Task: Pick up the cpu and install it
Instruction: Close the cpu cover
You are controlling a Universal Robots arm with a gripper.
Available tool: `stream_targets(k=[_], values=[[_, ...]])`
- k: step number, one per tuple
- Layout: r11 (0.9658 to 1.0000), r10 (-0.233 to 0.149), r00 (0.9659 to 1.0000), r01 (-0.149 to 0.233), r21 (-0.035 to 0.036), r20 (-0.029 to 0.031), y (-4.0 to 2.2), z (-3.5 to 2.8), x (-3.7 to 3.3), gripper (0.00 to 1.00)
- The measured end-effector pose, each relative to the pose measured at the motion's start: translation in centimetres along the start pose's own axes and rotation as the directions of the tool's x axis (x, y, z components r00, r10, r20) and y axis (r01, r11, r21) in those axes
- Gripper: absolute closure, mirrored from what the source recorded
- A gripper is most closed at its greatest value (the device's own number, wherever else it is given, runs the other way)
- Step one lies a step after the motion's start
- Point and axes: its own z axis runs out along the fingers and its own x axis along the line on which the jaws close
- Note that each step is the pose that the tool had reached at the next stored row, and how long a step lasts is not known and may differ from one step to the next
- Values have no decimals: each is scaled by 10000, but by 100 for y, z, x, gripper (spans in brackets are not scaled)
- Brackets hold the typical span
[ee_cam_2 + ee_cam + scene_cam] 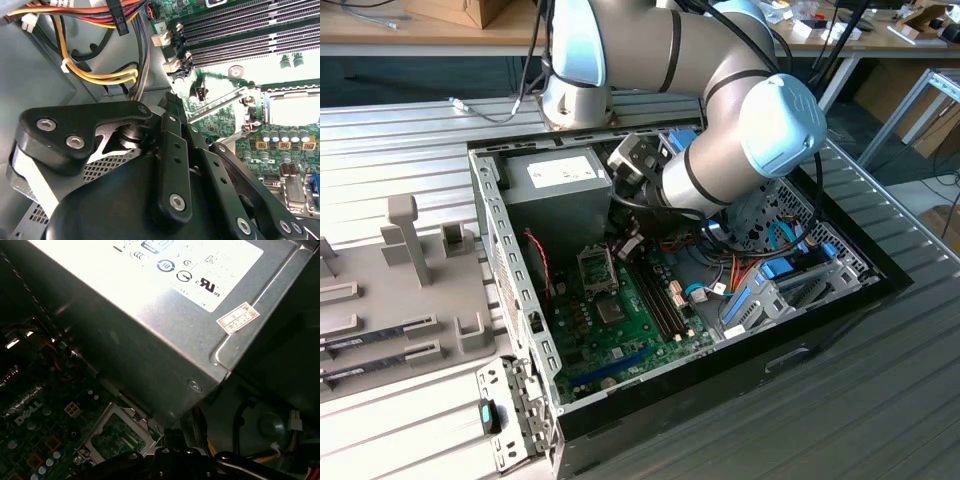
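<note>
The arm reaches down into an open computer case (800,345) that lies on the ribbed metal table (400,130); the claw (625,248) hangs low over the green motherboard (620,340), and it is clenched shut on nothing, though its tips are partly hidden behind its own black linkage in both wrist views. Just beside the claw, toward the case's near wall, sits the square socket frame (597,266); in the second wrist view the socket (292,107) reads bright white inside its metal frame, with a thin lever (220,106) standing at a slant next to it; in the first wrist view its inside (119,434) looks green. The cpu is not in the claw; whether it is in the socket I cannot tell. Behind the claw stands the big grey power supply (150,320); the long memory slots (250,30) run close on its other side, and bundled wires (100,75) trail nearby.
</note>
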Motion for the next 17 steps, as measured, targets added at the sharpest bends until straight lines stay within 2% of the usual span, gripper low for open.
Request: stream_targets(k=[5, 17], values=[[10000, 0, 10000, 0, 0, -1, 15, -42, 1, 89], [10000, -3, 10000, 3, -12, 10, 19, -65, 9, 89]])
